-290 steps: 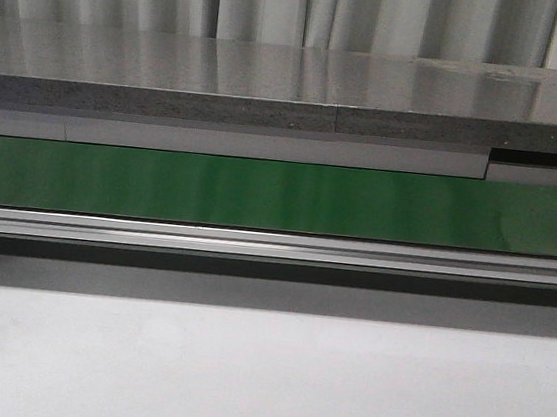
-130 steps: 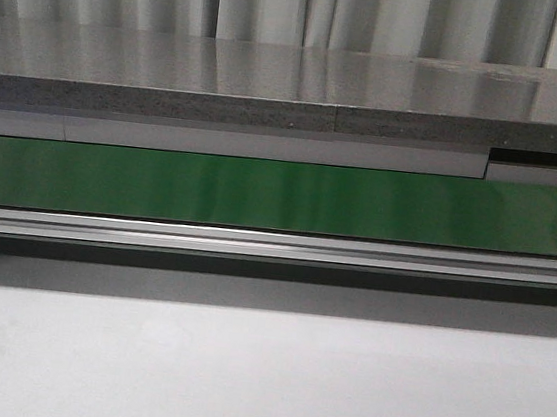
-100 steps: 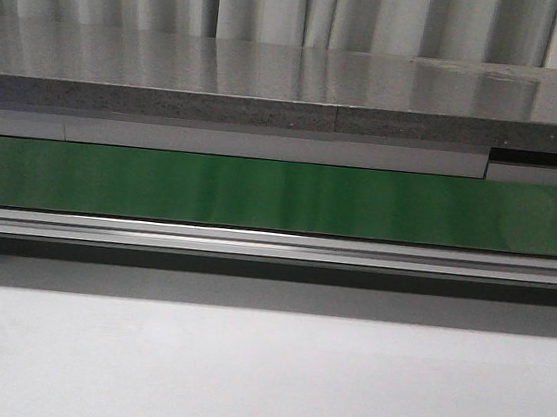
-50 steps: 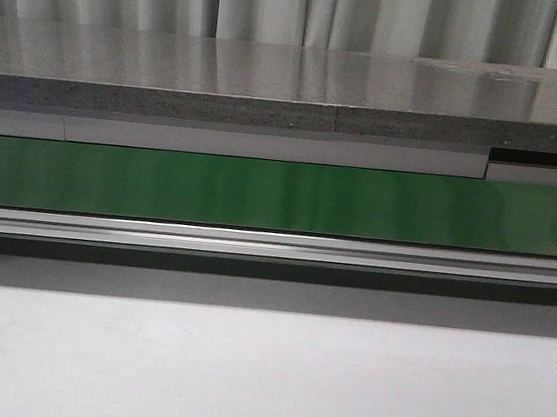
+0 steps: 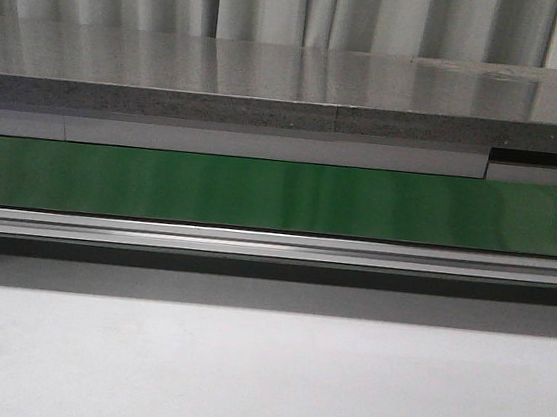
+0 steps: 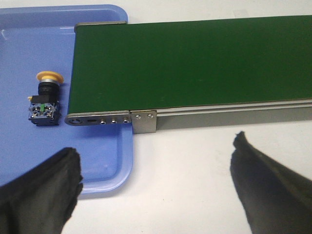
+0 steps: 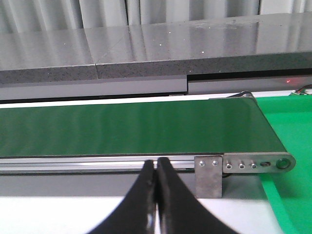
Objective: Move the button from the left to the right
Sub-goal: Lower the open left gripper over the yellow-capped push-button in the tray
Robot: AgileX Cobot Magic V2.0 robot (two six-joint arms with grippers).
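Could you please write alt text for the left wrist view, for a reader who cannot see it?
The button lies on its side on a blue tray, beside the end of a green conveyor belt. The left gripper hangs open over the white table.

The blue tray point(image 6: 105, 161) ran partly under the green conveyor belt point(image 6: 195, 63), whose far length the left wrist view's edge cut off.
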